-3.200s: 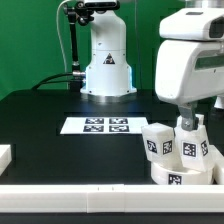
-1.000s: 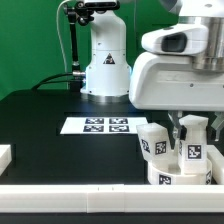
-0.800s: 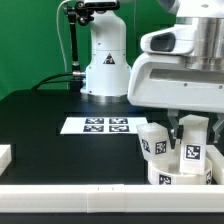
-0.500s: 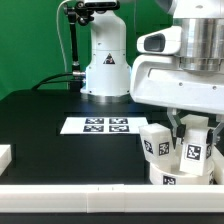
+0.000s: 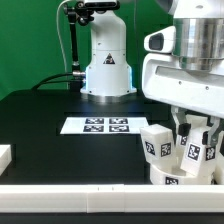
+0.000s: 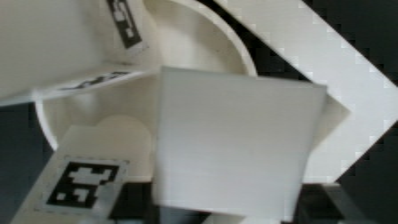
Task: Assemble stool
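I've got the hand (image 5: 196, 140) down at about four o'clock in the exterior view, fingers clamped about half open on a stool leg (image 5: 197, 150) standing upright over the round seat (image 5: 180, 172); I read this as seating or screwing it in. Another leg (image 5: 155, 143) already stands just beside it at nine o'clock. The marker board (image 5: 95, 125) sits mid-tabletop (image 5: 50, 125). Only square marker tags, no readable writing.

Jaws clamp a tagged leg (image 5: 198, 148) above the seat (image 5: 180, 176), beside another leg (image 5: 155, 143).
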You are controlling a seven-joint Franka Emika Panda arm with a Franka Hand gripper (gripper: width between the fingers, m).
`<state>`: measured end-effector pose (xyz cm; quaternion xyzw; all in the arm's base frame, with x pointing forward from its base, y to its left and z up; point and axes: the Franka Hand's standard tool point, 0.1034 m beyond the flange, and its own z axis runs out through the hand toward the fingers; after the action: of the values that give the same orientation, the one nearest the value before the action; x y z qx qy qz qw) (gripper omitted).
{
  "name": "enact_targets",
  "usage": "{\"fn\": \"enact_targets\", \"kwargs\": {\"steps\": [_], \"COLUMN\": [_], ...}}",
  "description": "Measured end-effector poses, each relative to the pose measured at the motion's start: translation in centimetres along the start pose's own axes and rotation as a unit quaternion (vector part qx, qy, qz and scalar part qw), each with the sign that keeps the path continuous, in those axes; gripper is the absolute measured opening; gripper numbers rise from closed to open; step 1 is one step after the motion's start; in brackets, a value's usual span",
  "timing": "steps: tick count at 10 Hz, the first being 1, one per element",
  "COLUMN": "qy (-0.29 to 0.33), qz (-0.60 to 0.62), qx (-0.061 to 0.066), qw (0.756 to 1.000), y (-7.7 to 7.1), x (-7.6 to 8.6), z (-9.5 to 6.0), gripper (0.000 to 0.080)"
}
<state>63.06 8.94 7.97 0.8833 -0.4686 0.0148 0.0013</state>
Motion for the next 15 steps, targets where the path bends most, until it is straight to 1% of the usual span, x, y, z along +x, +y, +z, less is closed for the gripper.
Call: {"fn": "enact_targets", "kwargs": {"steps": [3, 4, 6, 7, 8, 9, 10, 11, 13, 15], "qy": [-0.005, -0.011, -0.017, -0.019, -0.019, -0.025, -0.029, -0.032, -0.041, -0.049], "qz": [0.107, 0.176, 0.283, 0.318, 0.36, 0.421, 0.477, 0.503, 0.517, 0.529], "qx": [0.003, 0.012, 0.024, 0.03, 0.032, 0.038, 0.046, 0.057, 0.061, 0.062], "qw": [0.994, 0.984, 0.959, 0.947, 0.932, 0.906, 0.877, 0.862, 0.853, 0.845], "y": [-0.1, -0.1, -0.2, -0.3, -0.3, -0.3, -0.5, -0.7, -1.0, -1.1], "x": [-0.1, 0.2, 0.5, 0.6, 0.6, 0.5, 0.4, 0.2, -0.2, -0.4], "z": [0.0, 0.0, 0.0, 0.0, 0.0, 0.0, -0.1, -0.1, -0.1, -0.1], "gripper": [0.0335, 0.0335, 0.0335, 0.0335, 0.0335, 0.0335, 0.0335, 0.0335, 0.0335, 0.0335]}}
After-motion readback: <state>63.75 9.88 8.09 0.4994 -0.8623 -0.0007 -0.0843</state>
